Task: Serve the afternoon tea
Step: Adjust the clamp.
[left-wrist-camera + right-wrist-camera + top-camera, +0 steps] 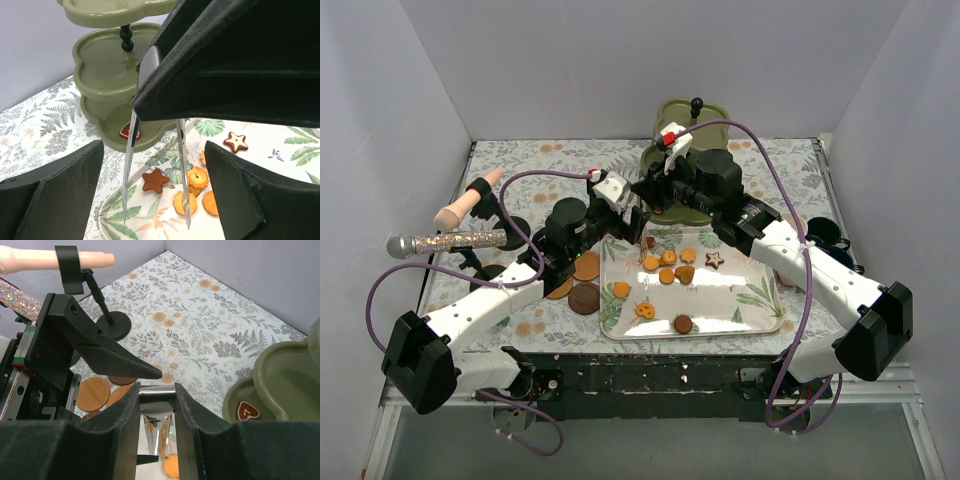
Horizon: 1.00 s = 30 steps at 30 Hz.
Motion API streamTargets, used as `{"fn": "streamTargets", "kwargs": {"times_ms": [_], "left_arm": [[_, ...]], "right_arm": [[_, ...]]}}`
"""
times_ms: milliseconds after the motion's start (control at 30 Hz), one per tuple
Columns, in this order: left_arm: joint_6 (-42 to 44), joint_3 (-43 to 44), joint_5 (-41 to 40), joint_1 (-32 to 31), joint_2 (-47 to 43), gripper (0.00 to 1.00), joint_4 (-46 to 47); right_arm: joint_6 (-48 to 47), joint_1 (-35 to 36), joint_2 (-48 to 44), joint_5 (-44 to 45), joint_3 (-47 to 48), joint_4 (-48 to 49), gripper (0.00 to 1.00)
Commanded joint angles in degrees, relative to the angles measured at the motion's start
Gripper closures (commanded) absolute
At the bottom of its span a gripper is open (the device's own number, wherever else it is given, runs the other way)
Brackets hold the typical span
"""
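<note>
A: Item one, your right gripper (156,392)?
B: Clenched on the tongs (131,150), blades hanging over the tray (750,312).
A: Your left gripper (152,145)?
B: Released, with the tongs between its spread fingers.
A: And the biscuits (668,275)?
B: Most are on the tray. One heart (130,131) is on the bottom tier of the stand (105,75), at the tray's 12 o'clock.

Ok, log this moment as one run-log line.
right gripper: shut on metal tongs | left gripper: open around tongs' blades | three-tier stand: one heart biscuit, bottom tier | other biscuits: on tray
</note>
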Motion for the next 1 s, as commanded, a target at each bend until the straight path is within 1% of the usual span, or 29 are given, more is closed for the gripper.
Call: {"fn": "streamTargets", "kwargs": {"times_ms": [0,133,300,600,667,867,967], "left_arm": [[1.0,1.5,-1.3,0.2,0.0,0.16,0.2],[1.0,2.2,-0.6,0.2,1.0,0.16,0.4],[0.7,2.9,-0.4,0.2,2.3,0.2,0.9],[0.2,3.1,0.6,0.2,3.1,0.42,1.2],[0.3,3.1,0.5,0.2,3.3,0.45,1.3],[0.1,3.6,1.1,0.2,4.3,0.57,1.6],[0.0,4.0,1.4,0.2,4.7,0.61,1.6]], "right_arm": [[0.2,0.4,-1.1,-1.7,1.5,4.5,0.99],[0.8,0.4,-1.3,-2.5,1.4,4.5,0.99],[0.8,0.4,-1.6,-2.9,1.4,4.2,0.99],[0.7,0.4,-1.3,-2.9,1.3,3.7,0.99],[0.9,0.4,-1.3,-2.8,1.2,3.7,0.99],[2.2,0.4,-1.4,-2.0,1.4,3.3,0.99],[2.4,0.4,-1.4,-1.7,1.3,3.1,0.99]]}}
